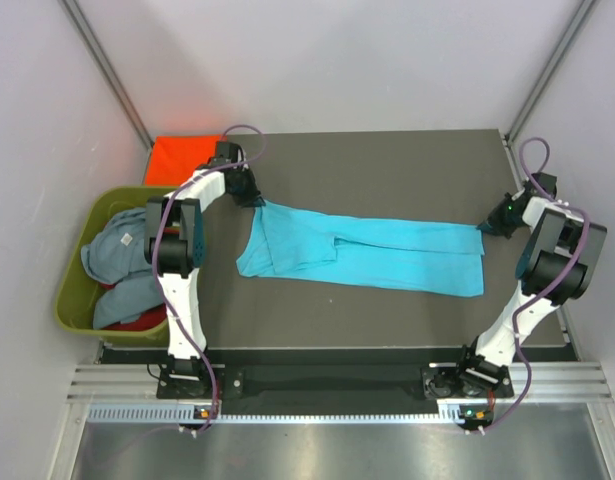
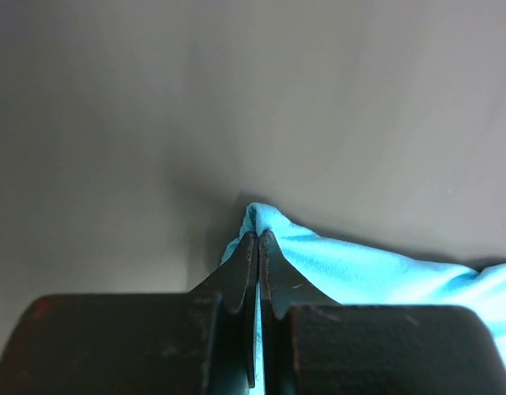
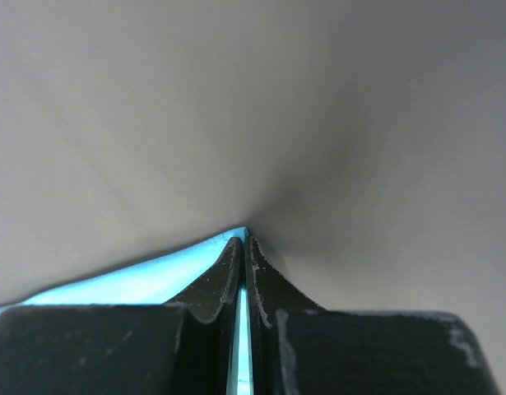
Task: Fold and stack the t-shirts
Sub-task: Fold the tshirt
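Note:
A bright turquoise t-shirt (image 1: 367,250) lies stretched across the dark table, folded lengthwise into a long strip. My left gripper (image 1: 255,199) is shut on its upper left corner (image 2: 273,239). At the strip's right end my right gripper (image 1: 484,228) is shut on the cloth, and a sliver of turquoise (image 3: 243,329) shows between the black fingers. An orange-red t-shirt (image 1: 182,158) lies flat at the table's back left corner. A grey-blue t-shirt (image 1: 122,250) fills the tub, and a bit of red t-shirt (image 1: 152,322) peeks out under it.
The olive-green plastic tub (image 1: 72,290) stands on the table at its left edge beside the left arm. Grey walls enclose the table (image 1: 387,170) on three sides. A metal rail runs along the near edge by the arm bases.

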Robot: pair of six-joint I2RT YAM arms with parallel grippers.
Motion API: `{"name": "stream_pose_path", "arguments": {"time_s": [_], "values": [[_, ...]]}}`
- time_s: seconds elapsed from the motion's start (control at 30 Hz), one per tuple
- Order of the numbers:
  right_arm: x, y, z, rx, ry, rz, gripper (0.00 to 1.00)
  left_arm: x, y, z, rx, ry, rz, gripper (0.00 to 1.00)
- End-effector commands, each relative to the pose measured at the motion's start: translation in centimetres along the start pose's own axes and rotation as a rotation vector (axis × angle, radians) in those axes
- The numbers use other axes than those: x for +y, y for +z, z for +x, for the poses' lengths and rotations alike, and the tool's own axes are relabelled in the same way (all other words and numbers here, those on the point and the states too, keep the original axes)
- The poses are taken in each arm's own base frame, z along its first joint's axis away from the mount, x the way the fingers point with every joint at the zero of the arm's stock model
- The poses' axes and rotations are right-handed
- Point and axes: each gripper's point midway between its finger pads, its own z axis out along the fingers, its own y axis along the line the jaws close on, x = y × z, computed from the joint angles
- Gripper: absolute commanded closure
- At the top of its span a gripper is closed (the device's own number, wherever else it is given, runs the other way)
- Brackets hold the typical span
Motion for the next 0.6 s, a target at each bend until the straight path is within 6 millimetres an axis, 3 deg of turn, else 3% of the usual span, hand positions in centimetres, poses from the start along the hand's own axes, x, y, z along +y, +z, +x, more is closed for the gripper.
{"name": "stream_pose_path", "arguments": {"time_s": [0.0, 0.1, 0.13, 0.27, 0.37, 0.57], "values": [[-1.6, -0.6, -0.8, -0.086, 0.037, 0.1, 1.0, 0.6, 0.5, -2.4, -0.099, -0.012, -0.008, 1.0], [-1.5, -0.5, -0.4, -0.072, 0.038, 0.09, 1.0, 0.6, 0.4, -2.6, -0.099, -0.007, -0.008, 1.0], [-1.1, -0.5, -0.2, -0.06, 0.033, 0.07, 1.0, 0.7, 0.3, -2.5, -0.094, -0.007, -0.018, 0.92], [-0.8, -1.1, -0.6, -0.032, -0.015, 0.087, 0.8, 0.8, -1.3, -2.6, -0.097, 0.015, -0.054, 0.63], [-0.7, -2.5, -1.5, -0.031, -0.059, 0.128, 0.7, 0.8, -3.4, -2.4, -0.11, 0.046, -0.092, 0.48], [-1.1, -6.8, -3.3, -0.098, -0.108, 0.235, 0.6, -1.1, -8.6, -0.3, -0.12, 0.103, -0.102, 0.46]]}}
